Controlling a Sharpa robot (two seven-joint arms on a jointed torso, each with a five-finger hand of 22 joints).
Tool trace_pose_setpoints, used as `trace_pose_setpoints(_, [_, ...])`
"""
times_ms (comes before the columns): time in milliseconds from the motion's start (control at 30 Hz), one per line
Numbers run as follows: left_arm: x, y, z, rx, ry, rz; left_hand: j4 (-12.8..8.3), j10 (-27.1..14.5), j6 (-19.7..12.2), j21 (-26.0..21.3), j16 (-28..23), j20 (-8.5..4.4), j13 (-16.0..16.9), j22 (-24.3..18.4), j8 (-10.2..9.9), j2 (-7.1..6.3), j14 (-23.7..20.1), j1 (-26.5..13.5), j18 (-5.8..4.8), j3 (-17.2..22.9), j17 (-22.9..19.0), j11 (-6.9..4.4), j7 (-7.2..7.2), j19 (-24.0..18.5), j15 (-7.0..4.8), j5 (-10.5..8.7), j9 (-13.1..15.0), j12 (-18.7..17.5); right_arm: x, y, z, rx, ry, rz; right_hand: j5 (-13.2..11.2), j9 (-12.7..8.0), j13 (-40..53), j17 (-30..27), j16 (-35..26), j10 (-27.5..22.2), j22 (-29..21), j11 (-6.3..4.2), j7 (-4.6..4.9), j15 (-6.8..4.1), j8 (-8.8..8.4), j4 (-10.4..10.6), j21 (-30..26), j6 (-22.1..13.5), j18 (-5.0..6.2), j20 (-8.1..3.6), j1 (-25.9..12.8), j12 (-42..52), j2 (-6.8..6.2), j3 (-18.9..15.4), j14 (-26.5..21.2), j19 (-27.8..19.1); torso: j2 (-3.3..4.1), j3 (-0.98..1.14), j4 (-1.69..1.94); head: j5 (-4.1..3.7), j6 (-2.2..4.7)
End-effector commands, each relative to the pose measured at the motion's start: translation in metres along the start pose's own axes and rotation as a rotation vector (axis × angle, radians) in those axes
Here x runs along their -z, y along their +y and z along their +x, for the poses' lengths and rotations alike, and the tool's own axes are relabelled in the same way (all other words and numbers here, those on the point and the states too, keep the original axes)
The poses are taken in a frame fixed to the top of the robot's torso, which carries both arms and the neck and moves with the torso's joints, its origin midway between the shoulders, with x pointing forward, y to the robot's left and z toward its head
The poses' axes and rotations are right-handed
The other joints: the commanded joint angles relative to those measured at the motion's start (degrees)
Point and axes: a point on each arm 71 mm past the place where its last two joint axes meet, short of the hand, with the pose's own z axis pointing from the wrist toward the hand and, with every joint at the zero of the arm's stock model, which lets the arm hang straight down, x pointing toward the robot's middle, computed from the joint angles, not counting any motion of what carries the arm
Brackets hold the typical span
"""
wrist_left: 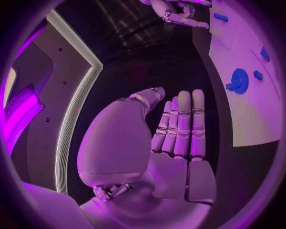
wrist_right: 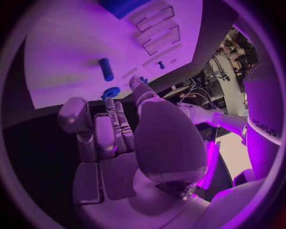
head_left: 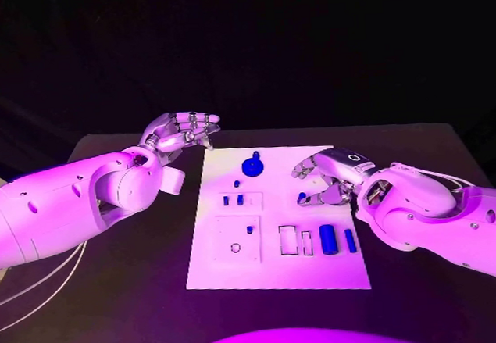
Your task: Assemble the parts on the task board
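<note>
The dark surface [head_left: 132, 304] is carrying the board [head_left: 279, 275]. The left hand [head_left: 181, 132] is hovering beyond its far corner, fingers curled, empty. The right hand [head_left: 325, 178] is curling over the board's edge, a small blue part [head_left: 302, 196] at its fingertips; grip unclear.

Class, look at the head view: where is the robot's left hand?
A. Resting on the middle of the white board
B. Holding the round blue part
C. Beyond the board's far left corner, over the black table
C: the left hand hangs past the task board corner, nothing in its fingers.
</note>
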Motion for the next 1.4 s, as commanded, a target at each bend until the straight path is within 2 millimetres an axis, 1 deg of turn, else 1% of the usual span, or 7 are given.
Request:
trace_pose_setpoints(33, [-0.001, 0.000, 0.002, 0.010, 0.011, 0.006, 0.0, -0.2, -0.2, -0.3, -0.2, 0.33, -0.1, -0.1, -0.1, -0.14, 0.0, 0.1, 0.76, -0.1, 0.0, 0.07, -0.07, 0.1, 0.32, 0.12, 0.0, -0.2, -0.001, -0.005, 0.004, -0.004, 0.073, 0.024, -0.3, -0.1, 0.0, -0.3, 0.2, -1.0, -0.2, 0.25, 0.06, -0.08, -0.25, 3.9, -0.5, -0.5, 0.75, -0.02, 2.8, 0.9, -0.52, -3.0, -0.4, -0.3, 0.03, 0.05, 0.08, -0.19, 0.13])
trace_pose_setpoints(133, [0.000, 0.000, 0.002, 0.011, 0.012, 0.007, 0.0, -0.2, -0.2, -0.3, -0.2, 0.33, -0.1, -0.1, -0.1, -0.14, 0.0, 0.1, 0.76, -0.1, 0.0, 0.07, -0.07, 0.1, 0.32, 0.12, 0.0, -0.2, -0.002, -0.008, 0.003, 0.011, 0.083, 0.029, -0.3, -0.2, 0.0, 0.2, 0.6, -1.3, -0.4, 0.29, 0.03, -0.09, -0.35, 4.0, -1.2, -0.7, 0.88, -0.02, 3.4, 1.3, -0.54, -3.2, -0.2, -0.4, 0.09, 0.18, 0.04, -0.28, 0.15])
trace_pose_setpoints(267, [0.000, 0.000, 0.002, 0.011, 0.013, 0.008, 0.0, -0.2, -0.2, -0.3, -0.2, 0.33, -0.1, -0.1, -0.1, -0.14, 0.0, 0.1, 0.76, -0.1, 0.0, 0.07, -0.07, 0.1, 0.32, 0.12, 0.0, -0.2, -0.004, -0.010, 0.005, 0.034, 0.101, 0.033, -0.1, -0.2, -0.1, 0.3, 0.8, -1.9, -0.5, 0.34, -0.10, -0.07, -0.37, 4.0, -1.4, -0.7, 0.92, -0.01, 4.2, 1.6, -0.55, -3.3, -0.1, -0.3, 0.08, 0.06, 0.05, -0.46, 0.18])
trace_pose_setpoints(567, [0.000, 0.001, 0.003, 0.012, 0.015, 0.006, -0.1, -0.2, -0.2, -0.3, -0.2, 0.33, 0.0, -0.1, -0.1, -0.14, 0.0, 0.2, 0.77, -0.2, 0.0, 0.06, -0.08, 0.1, 0.31, 0.12, 0.0, -0.1, -0.007, -0.009, 0.010, 0.050, 0.124, 0.027, -0.5, 0.1, 0.4, 6.0, 3.5, 3.0, 2.3, -1.30, 0.35, -1.37, 1.07, 3.5, 5.3, 2.4, -0.14, -1.36, 6.0, 6.2, 3.15, -0.8, 3.0, 3.1, 0.08, 0.03, 0.07, -0.50, 0.02])
trace_pose_setpoints(800, [0.000, 0.001, 0.003, 0.013, 0.016, 0.005, -0.1, -0.2, -0.2, -0.3, -0.3, 0.34, 0.0, -0.1, -0.1, -0.11, 0.0, 0.2, 0.77, -0.2, 0.0, 0.06, -0.08, 0.1, 0.31, 0.11, 0.0, -0.1, -0.010, -0.006, 0.014, 0.047, 0.125, 0.015, -3.3, -0.3, -0.2, 7.1, 3.7, 8.8, 4.2, -2.13, 0.50, -2.18, 2.04, 3.7, 9.3, 6.4, -0.92, -2.15, 6.6, 6.1, 5.66, 2.6, 3.8, 4.9, 0.01, -0.01, 0.11, -0.57, -0.09])
trace_pose_setpoints(967, [0.000, 0.001, 0.002, 0.012, 0.015, 0.004, -0.1, -0.2, -0.2, -0.3, -0.3, 0.34, 0.0, -0.1, -0.1, -0.11, 0.0, 0.2, 0.77, -0.2, 0.0, 0.06, -0.08, 0.1, 0.31, 0.11, 0.0, -0.1, -0.011, -0.003, 0.017, 0.043, 0.131, 0.006, -3.7, -0.7, -0.4, 7.6, 3.9, 10.3, 4.8, -2.88, -0.28, -2.74, 2.09, 3.8, 10.3, 7.7, -1.07, -2.64, 6.5, 4.5, 6.25, 4.4, 4.1, 5.3, 0.04, 0.04, 0.07, -0.47, -0.15])
trace_pose_setpoints(1400, [0.000, 0.001, 0.002, 0.012, 0.013, 0.002, -0.1, -0.2, -0.2, -0.3, -0.3, 0.34, 0.0, -0.1, -0.1, -0.11, 0.0, 0.2, 0.77, -0.2, 0.0, 0.06, -0.08, 0.1, 0.31, 0.11, 0.0, -0.1, -0.014, -0.004, 0.027, 0.060, 0.158, 0.014, -4.7, -1.4, -0.4, 8.0, 4.0, 13.0, 5.5, -3.22, -0.64, -3.07, 2.02, 3.6, 11.2, 9.3, -1.27, -3.15, 7.2, 1.8, 6.20, 9.1, 4.3, 5.6, 0.03, 0.03, 0.07, -0.42, -0.35])
